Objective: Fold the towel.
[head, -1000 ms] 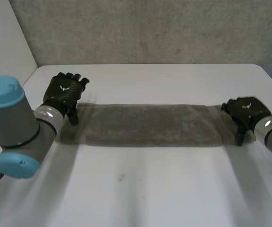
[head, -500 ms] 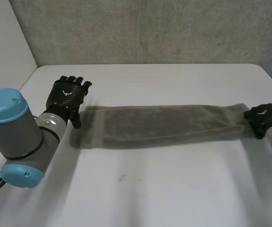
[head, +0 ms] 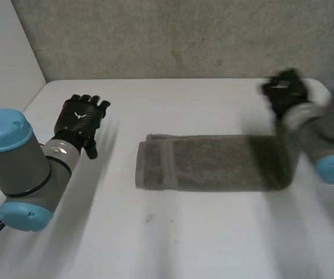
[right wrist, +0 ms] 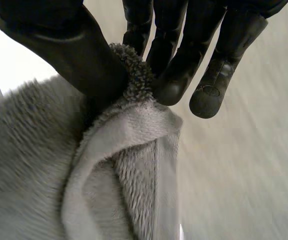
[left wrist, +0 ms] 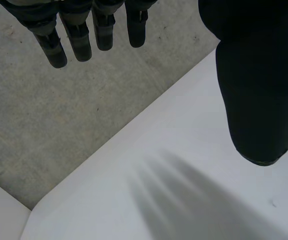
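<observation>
My right hand (head: 283, 92) pinches one end of the towel (head: 213, 164) above the far right corner of the counter (head: 184, 244), the rest lying across its middle, so I should lay that end squarely onto the other, while my open left hand (head: 82, 116) hovers near the left edge.

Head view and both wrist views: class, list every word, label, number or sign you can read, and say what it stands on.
No words or numbers can be read.
Left hand: small white emblem on its back, no letters.
Right hand: blurred, any mark unreadable.
Towel, table: plain, no text.
</observation>
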